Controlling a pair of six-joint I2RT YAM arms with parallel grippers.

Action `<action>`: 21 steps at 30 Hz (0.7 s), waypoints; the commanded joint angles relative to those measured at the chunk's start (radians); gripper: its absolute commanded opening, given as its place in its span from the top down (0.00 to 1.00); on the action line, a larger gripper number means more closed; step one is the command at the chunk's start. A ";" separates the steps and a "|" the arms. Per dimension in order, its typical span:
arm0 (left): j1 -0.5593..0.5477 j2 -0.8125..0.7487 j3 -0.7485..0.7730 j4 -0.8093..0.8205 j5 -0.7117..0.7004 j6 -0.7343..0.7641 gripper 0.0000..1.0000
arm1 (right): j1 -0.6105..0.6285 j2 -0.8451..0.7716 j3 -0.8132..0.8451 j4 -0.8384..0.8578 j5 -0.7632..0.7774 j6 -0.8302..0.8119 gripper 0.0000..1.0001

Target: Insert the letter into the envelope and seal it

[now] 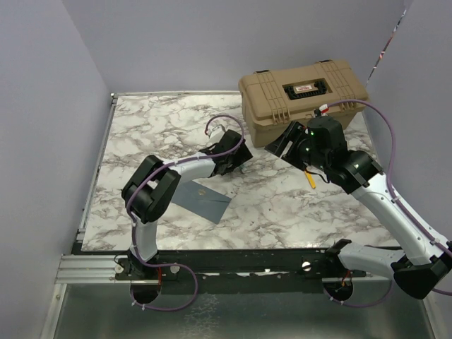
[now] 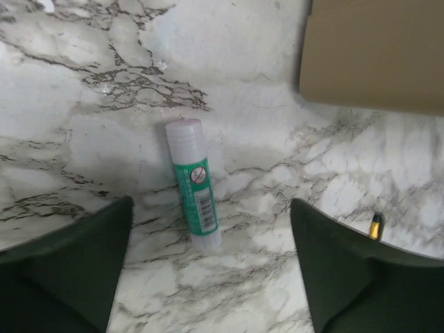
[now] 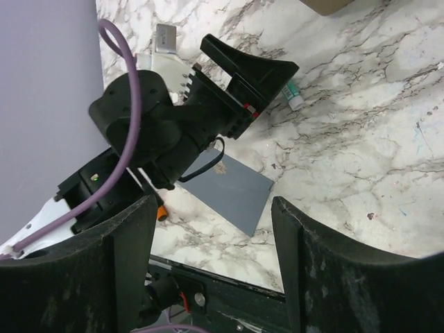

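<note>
The slate blue-grey envelope [image 1: 205, 200] lies flat on the marble table, flap side up with a small mark at its centre; it also shows in the right wrist view [image 3: 236, 191]. The letter is not visible in any view. My left gripper [image 1: 242, 154] is open and empty, its jaws wide apart low over the table [image 2: 211, 205], with a green and white glue stick [image 2: 193, 184] lying just ahead of them. My right gripper [image 1: 284, 145] is open and empty, raised above the table and facing the left arm [image 3: 213, 205]. The envelope lies far below its jaws.
A tan hard case [image 1: 304, 95] stands at the back right, just beyond the glue stick [image 3: 293, 95]; its side shows in the left wrist view [image 2: 374, 55]. A small yellow item [image 1: 310, 177] lies under the right arm. Lavender walls enclose three sides.
</note>
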 commanded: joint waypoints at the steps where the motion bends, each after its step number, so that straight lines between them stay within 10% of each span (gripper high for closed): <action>1: 0.011 -0.130 0.054 -0.083 0.006 0.162 0.01 | 0.001 -0.009 0.033 -0.023 0.062 0.007 0.30; 21: 0.082 -1.056 0.001 -0.668 -0.572 0.644 0.01 | 0.001 0.040 0.249 -0.268 0.374 -0.106 0.18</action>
